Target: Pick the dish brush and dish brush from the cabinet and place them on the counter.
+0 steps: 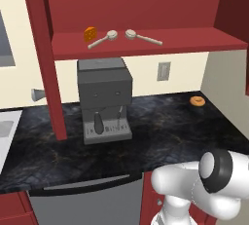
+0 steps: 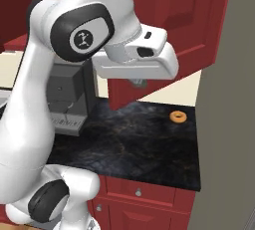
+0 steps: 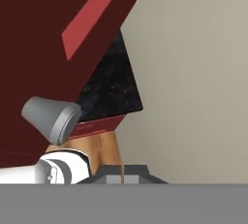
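Note:
Two pale dish brushes lie on the red shelf of the open cabinet, one brush left of the other brush. Below them runs the black counter. My gripper is shut with nothing between its fingers. It sits close against the swung-out dark red cabinet door, with the door's silver knob just to the left of the fingertips in the hand view. In the right base view the hand hangs at the door's lower edge, far to the right of the shelf.
A small orange block sits on the shelf left of the brushes. A grey coffee machine stands on the counter under the shelf. An orange doughnut lies near the right wall. A sink edge shows at left.

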Robot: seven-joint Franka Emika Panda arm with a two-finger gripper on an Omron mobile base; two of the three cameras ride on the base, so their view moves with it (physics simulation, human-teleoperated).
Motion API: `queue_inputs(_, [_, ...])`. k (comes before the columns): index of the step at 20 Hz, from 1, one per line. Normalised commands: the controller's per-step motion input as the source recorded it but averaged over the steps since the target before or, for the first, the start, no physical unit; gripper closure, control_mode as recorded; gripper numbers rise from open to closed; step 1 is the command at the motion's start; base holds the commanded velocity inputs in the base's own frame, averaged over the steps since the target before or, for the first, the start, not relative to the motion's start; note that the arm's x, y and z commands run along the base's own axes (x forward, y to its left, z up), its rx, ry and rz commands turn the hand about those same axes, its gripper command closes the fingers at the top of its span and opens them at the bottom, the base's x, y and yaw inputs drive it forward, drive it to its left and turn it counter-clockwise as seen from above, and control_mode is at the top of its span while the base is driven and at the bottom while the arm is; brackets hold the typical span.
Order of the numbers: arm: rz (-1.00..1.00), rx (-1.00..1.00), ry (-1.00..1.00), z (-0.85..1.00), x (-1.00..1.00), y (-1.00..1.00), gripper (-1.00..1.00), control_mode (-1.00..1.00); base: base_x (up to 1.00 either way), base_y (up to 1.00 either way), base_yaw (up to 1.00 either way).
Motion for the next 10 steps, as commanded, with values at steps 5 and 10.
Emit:
queue_inputs(5, [-0.05, -0.01, 0.02, -0.05, -0.15, -0.48, 1.0, -1.0, 0.0, 0.0, 0.0])
queue_inputs(10, [-0.01, 0.0, 0.0, 0.0, -0.13, -0.03, -1.0, -1.0, 0.0, 0.0, 0.0])
